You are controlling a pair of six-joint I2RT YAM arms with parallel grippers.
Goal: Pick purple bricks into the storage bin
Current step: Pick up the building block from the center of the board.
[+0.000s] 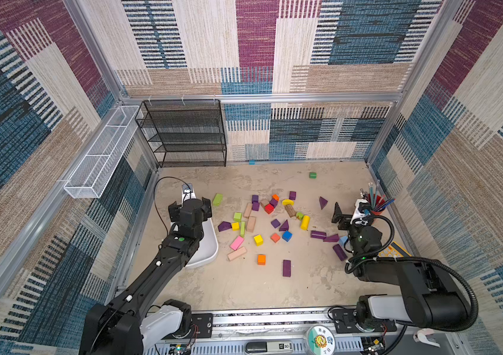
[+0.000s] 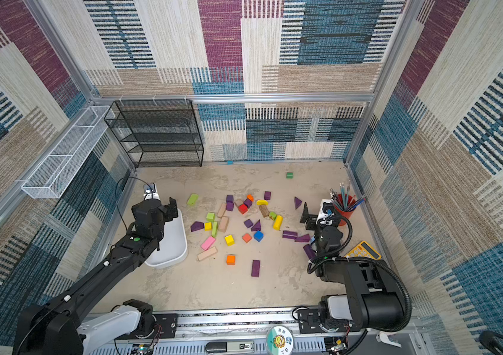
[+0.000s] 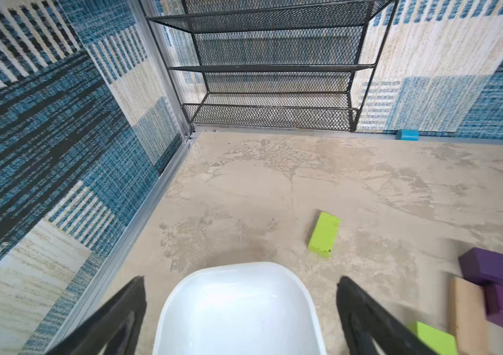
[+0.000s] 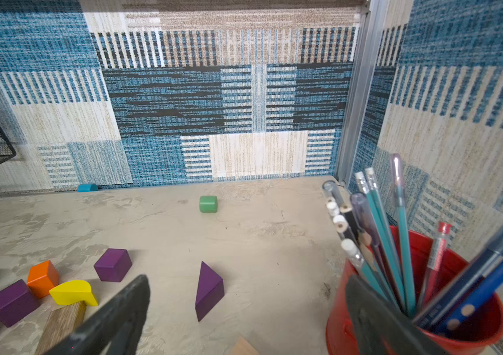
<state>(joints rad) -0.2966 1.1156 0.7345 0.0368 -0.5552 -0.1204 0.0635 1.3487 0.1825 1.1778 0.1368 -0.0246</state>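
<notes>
The left gripper (image 1: 190, 206) is hovering over the far end of the bin (image 1: 210, 246), jaws standing wide and holding nothing. The part of the bin seen in the left wrist view is showing no brick. The purple bricks (image 1: 275, 223) are all lying outside the bin, scattered over the table on the side of the bin facing the right arm.

Nearest the bin is a slope-topped brick (image 1: 224, 226), just beside the bin's long wall. Its long axis is pointing roughly away from that wall. The left arm is judged the nearer to it.

The right gripper (image 4: 247, 281) is likewise gaping and empty, well apart from the bin, beside a red cup (image 4: 337, 319). A wedge (image 4: 209, 290) is lying flat just ahead of it, on its bin-ward side. An oblong (image 1: 318, 234) and others are lying close by that arm.

The bricks are showing dark matt purple, sharp-edged, and by judgement narrower than the jaws' spread.
</notes>
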